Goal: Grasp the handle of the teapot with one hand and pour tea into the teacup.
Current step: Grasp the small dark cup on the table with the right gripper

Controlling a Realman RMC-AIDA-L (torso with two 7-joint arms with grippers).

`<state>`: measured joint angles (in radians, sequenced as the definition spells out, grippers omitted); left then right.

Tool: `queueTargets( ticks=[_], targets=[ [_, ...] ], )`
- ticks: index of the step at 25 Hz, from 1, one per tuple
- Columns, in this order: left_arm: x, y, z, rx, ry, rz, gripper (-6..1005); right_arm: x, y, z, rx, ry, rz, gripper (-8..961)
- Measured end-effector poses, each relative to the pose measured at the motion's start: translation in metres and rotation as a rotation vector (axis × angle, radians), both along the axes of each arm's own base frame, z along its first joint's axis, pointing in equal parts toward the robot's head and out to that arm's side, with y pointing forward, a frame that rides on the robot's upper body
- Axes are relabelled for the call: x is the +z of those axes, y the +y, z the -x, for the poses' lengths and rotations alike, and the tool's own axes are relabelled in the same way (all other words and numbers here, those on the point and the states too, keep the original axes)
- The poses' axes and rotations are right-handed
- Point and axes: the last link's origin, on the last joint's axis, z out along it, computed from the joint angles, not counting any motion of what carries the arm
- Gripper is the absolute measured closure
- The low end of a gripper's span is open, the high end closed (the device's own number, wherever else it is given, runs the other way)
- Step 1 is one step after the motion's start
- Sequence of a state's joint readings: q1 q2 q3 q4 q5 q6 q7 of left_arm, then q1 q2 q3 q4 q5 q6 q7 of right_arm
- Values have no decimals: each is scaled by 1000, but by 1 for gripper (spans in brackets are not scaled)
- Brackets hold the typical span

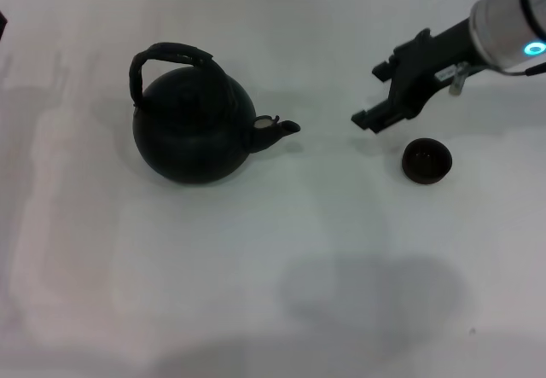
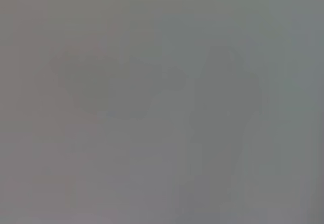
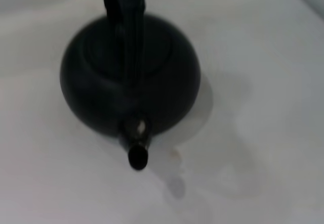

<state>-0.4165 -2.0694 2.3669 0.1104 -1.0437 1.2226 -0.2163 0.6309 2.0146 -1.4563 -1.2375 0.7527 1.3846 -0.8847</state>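
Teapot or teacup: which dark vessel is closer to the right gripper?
The teacup, small and handleless, just below the open right gripper; the teapot stands farther left.

The teapot [image 1: 194, 126] stands upright left of the desk [image 1: 256, 293] centre, spout [image 1: 277, 128] pointing toward the right edge. Its arched handle [image 1: 171, 58] rises clear above the lid, with open space beneath the arch. Bare surface separates the spout from the teacup [image 1: 426, 160] near the right edge. The right gripper [image 1: 377, 95], fingers spread, hangs over that gap, just beside the teacup. Desk toward the near edge is bare.
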Motion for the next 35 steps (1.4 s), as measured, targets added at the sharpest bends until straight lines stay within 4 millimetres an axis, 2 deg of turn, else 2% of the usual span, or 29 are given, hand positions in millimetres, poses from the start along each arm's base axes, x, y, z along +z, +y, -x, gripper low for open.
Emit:
queueTargets(
  ticks=[7, 16, 23, 35],
  targets=[
    [2, 4, -3, -3, -7, -12, 243, -13, -3, 0, 1, -94, 31, 130],
    [5, 8, -3, 4, -16, -29, 242, -25, 2, -24, -124, -170, 30, 134],
    [6, 8, -2, 8, -9, -28, 241, -34, -3, -28, -147, -197, 41, 137],
    [7, 9, -2, 3, -8, -32, 242, -33, -7, -45, -219, -211, 27, 142]
  ],
)
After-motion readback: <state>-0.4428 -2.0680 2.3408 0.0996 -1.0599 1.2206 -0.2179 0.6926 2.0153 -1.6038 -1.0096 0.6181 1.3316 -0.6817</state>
